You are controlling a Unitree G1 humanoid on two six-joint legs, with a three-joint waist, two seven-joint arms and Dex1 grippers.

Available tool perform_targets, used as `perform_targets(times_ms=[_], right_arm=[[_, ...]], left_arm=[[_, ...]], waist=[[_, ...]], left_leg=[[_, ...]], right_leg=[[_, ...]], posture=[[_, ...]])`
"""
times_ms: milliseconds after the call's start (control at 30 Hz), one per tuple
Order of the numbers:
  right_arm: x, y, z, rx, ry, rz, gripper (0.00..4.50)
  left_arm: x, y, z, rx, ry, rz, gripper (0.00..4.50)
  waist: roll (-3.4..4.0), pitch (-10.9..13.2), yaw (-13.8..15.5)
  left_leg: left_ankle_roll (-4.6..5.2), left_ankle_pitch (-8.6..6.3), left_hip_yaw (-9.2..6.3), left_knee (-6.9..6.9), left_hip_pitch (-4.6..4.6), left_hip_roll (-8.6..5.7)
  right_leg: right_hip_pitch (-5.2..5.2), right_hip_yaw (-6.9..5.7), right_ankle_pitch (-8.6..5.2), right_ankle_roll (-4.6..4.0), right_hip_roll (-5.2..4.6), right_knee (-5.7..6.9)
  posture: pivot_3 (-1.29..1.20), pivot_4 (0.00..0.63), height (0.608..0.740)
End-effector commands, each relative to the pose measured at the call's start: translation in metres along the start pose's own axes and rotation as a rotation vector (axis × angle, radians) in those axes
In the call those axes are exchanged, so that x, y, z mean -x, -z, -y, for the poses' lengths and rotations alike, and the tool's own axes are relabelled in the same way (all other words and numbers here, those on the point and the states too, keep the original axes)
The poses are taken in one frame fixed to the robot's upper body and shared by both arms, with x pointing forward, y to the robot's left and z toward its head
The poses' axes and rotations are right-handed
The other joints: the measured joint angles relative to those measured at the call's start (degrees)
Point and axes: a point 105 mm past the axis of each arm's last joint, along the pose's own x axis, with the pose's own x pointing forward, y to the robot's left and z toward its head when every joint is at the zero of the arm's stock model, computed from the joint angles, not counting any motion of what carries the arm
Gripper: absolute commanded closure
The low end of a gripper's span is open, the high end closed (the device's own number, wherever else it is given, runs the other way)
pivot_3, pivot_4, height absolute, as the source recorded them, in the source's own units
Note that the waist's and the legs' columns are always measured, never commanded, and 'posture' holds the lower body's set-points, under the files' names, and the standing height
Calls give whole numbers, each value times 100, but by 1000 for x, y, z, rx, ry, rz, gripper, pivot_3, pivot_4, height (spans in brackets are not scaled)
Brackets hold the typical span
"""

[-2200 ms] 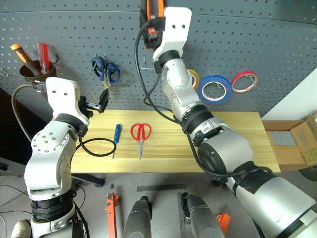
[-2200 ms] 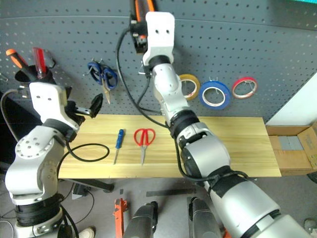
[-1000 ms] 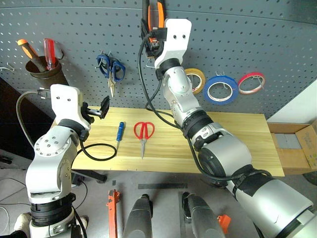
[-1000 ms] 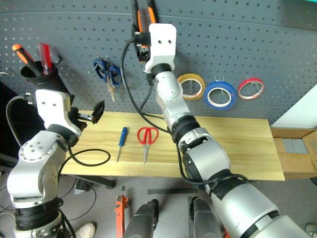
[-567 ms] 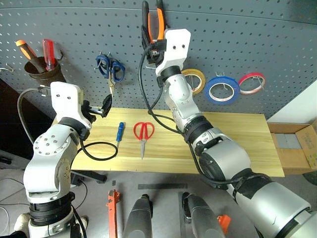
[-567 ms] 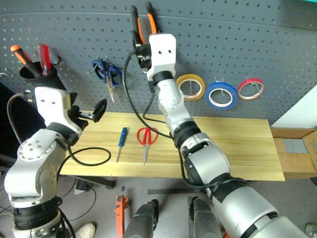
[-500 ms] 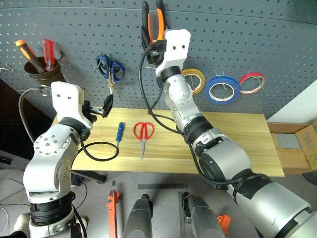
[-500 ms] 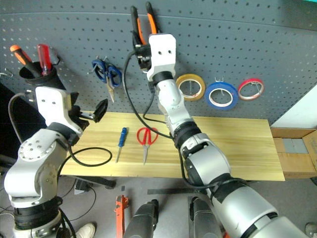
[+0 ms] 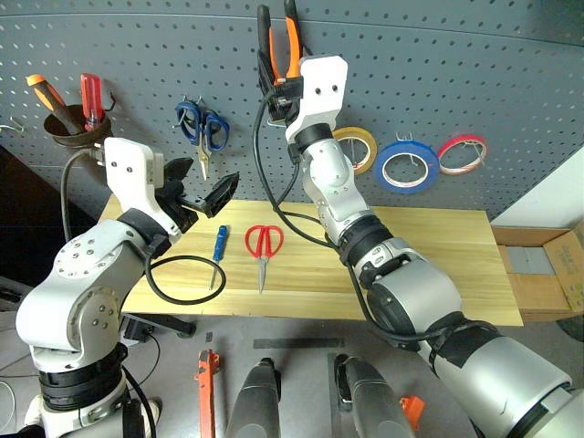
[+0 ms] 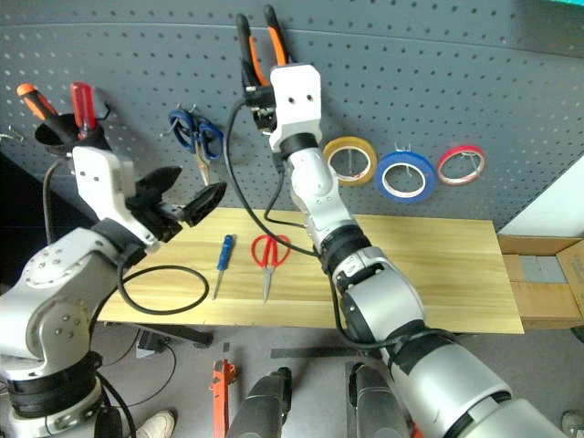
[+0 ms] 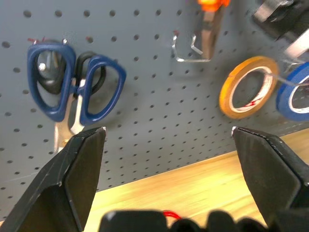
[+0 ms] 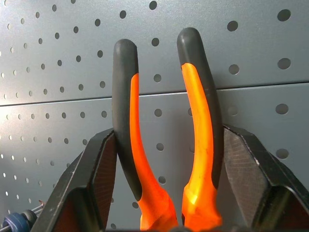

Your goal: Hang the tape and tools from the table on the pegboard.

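My right gripper (image 12: 166, 164) is raised against the pegboard (image 9: 474, 73), shut on the pliers (image 9: 290, 38). Their orange-and-black handles point up between the fingers; their metal head shows below. The blue tape (image 9: 404, 165) hangs on the pegboard between a yellow and a pink-red roll. On the table (image 9: 438, 265) lie the red-handled scissors (image 9: 263, 244) and, just left of them, the blue-handled screwdriver (image 9: 217, 245). My left gripper (image 9: 203, 181) hovers open and empty above the table's left end, up and left of the screwdriver.
Blue-handled scissors (image 9: 203, 128) hang on the board at the left. Further left, a cup (image 9: 71, 119) holds an orange and a red screwdriver. A bare metal hook (image 11: 188, 48) sits below the pliers. A black cable loop (image 9: 182, 278) hangs from my left arm, over the table. A cardboard box (image 9: 547, 265) stands at the right.
My left gripper has swung right and rolled, now reaching out over the table's left end. The right gripper still holds the pliers, now a little lower on the board.
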Motion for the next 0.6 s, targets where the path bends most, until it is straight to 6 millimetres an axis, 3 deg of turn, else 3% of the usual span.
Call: perform_targets(times_ms=[33, 600], right_arm=[[17, 26, -62, -194, -29, -124, 1772], [-9, -8, -56, -376, 41, -50, 1772]], left_arm=[[6, -19, -1, -23, -3, 55, 0], [10, -32, -10, 18, -16, 86, 0]], waist=[[0, 0, 5], [-1, -4, 72]], left_leg=[[0, 0, -3, 0, 0, 0], [-34, 20, -45, 3, 5, -9]], right_leg=[[2, -3, -1, -1, 0, 0], [31, -35, -8, 0, -6, -3]], posture=[[162, 297, 740], [169, 266, 740]])
